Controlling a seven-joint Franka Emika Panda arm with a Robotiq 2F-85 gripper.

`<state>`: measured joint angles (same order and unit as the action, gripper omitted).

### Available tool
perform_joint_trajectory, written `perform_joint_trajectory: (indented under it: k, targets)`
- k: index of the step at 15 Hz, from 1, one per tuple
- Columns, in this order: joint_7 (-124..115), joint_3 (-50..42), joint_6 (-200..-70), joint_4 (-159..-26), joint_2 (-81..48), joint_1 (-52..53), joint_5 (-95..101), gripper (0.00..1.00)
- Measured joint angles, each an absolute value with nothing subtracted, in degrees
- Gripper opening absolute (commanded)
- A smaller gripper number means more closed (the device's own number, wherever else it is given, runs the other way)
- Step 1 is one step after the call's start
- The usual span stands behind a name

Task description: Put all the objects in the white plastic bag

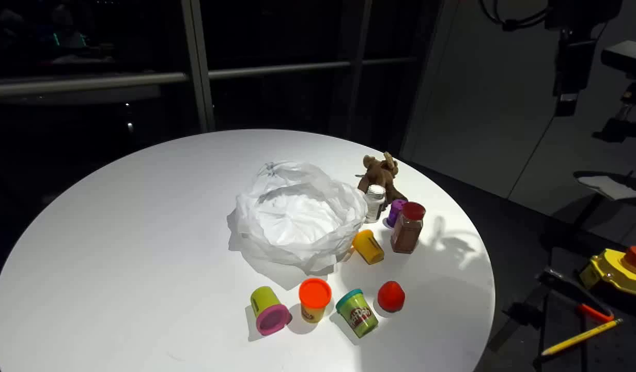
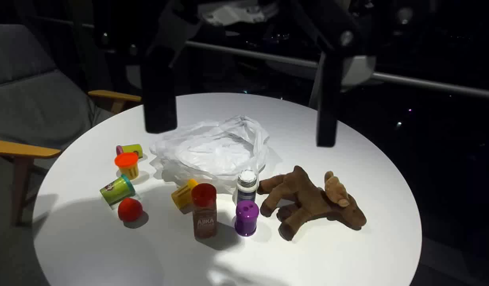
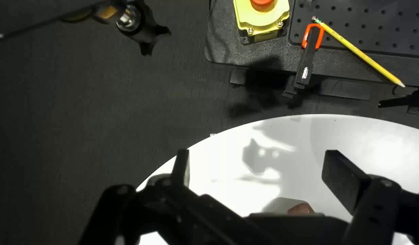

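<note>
Claw point(image 2: 243, 133): hangs in the upper half of the frame, in an exterior view, jaws wide apart, gripping nothing; from where I stand, I'd guess it is spread to come down around whichever toy is picked.
White plastic bag point(image 1: 253, 227): near the middle of the frame in both exterior views, mouth facing up, wavy rim standing; probably propped so toys can be dropped in. Inside I see only white plastic.
Front row: lower centre of the frame, in an exterior view, from left to right, a pink-lidded tub point(image 1: 268, 310) on its side, an orange-lidded tub point(image 1: 313, 299) upright, a teal-lidded tub point(image 1: 357, 314) on its side and a red ball-like toy point(image 1: 391, 296); the gaps between them seem meant as room for the claw.
Right of the bag: in an exterior view, a yellow tub point(image 1: 368, 247) lies on its side just beside the plastic; whether they touch I cannot tell. Near it a dark red jar point(image 1: 407, 228), purple pot point(image 1: 393, 213) and pale-capped bottle point(image 1: 374, 205) stand upright, perhaps so their tops can be grasped.
Brown plush animal point(image 2: 308, 196): lower right of the frame, in an exterior view, on its side, legs toward the bag; its soft-looking body should squash when pinched.
White table point(image 1: 116, 248): every toy I see rests on it, outside the bag, so packing seems not yet begun.
</note>
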<state>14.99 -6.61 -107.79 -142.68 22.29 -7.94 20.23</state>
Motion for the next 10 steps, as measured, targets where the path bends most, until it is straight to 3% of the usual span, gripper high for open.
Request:
perform_joint_trajectory:
  k: [10]
  targets:
    - [14.99, -6.6, -107.8, -142.1, 22.31, -7.94, 20.23, 1.0]
